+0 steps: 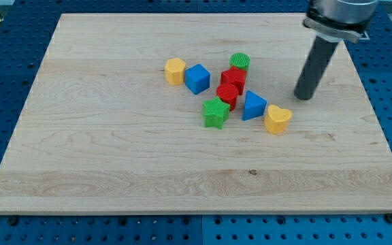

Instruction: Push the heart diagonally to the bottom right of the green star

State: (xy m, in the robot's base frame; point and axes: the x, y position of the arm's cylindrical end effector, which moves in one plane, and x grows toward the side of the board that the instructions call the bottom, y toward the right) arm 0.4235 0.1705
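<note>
The yellow heart [278,119] lies right of centre on the wooden board [114,156]. The green star [215,113] sits to its left, with a blue triangle [253,106] between them. My tip [305,97] rests on the board just above and to the right of the heart, a small gap apart. The rod [316,64] rises to the view's top right.
A green cylinder [239,62] sits above two red blocks [233,79] [227,94], which run down towards the star. A blue cube [197,78] and a yellow hexagonal block [175,71] lie further left. The board's right edge is near the rod.
</note>
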